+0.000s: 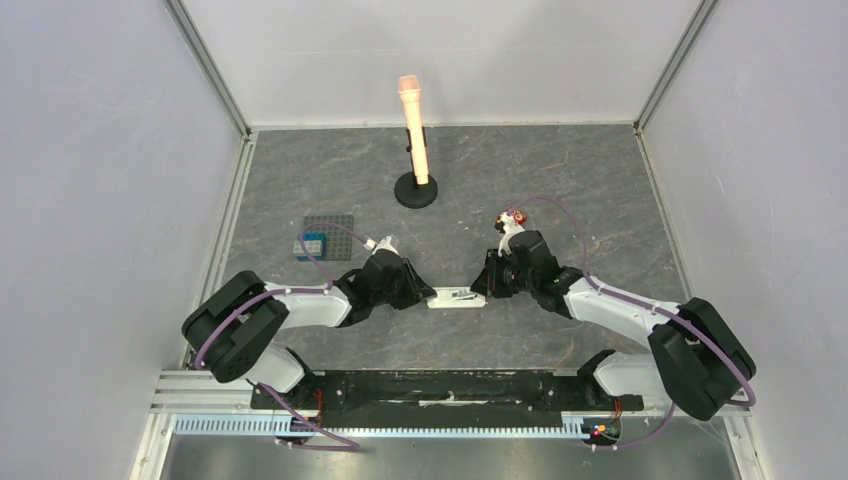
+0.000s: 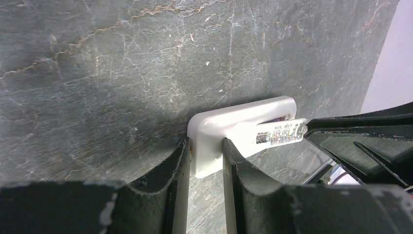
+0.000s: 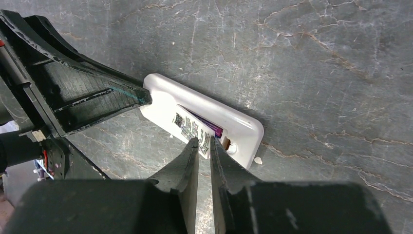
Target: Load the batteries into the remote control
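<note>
The white remote control lies back side up on the table between my two grippers. My left gripper is shut on its left end. In the right wrist view the remote has its battery bay open. The battery cover with a white printed label lies tilted over the bay, and a purple cell shows behind it. My right gripper is shut on the near end of the labelled battery cover, which also shows in the left wrist view.
A grey studded plate with a blue brick lies at the left. A peach microphone-like post on a black base stands at the back centre. A small red block sits behind the right wrist.
</note>
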Tool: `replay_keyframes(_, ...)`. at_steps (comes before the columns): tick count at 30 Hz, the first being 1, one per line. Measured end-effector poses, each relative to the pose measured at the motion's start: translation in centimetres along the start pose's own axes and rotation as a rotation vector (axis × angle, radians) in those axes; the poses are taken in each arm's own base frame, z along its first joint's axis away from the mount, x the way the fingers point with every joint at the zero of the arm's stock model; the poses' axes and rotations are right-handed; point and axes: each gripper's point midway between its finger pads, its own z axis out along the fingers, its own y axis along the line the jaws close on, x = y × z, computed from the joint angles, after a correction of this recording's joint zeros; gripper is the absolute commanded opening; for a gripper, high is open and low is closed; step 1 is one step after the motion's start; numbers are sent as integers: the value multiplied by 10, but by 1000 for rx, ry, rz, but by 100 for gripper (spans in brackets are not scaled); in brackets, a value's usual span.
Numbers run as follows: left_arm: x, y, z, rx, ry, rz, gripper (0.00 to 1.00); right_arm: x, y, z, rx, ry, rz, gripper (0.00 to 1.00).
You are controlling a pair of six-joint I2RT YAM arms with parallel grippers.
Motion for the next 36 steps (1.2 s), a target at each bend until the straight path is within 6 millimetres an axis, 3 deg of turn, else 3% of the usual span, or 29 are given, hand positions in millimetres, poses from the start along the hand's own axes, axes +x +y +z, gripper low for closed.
replay_keyframes(13, -1, 0, 0, -7, -14, 2, 9, 3, -1, -1, 31, 5, 95, 15)
replay_keyframes(21, -9, 1, 1, -19, -56, 1, 9, 30, -4, 1, 63, 93, 286, 14)
replay_keyframes(36, -15, 1, 2, -21, -87, -17, 8, 46, 28, -13, -81, 153, 539, 15)
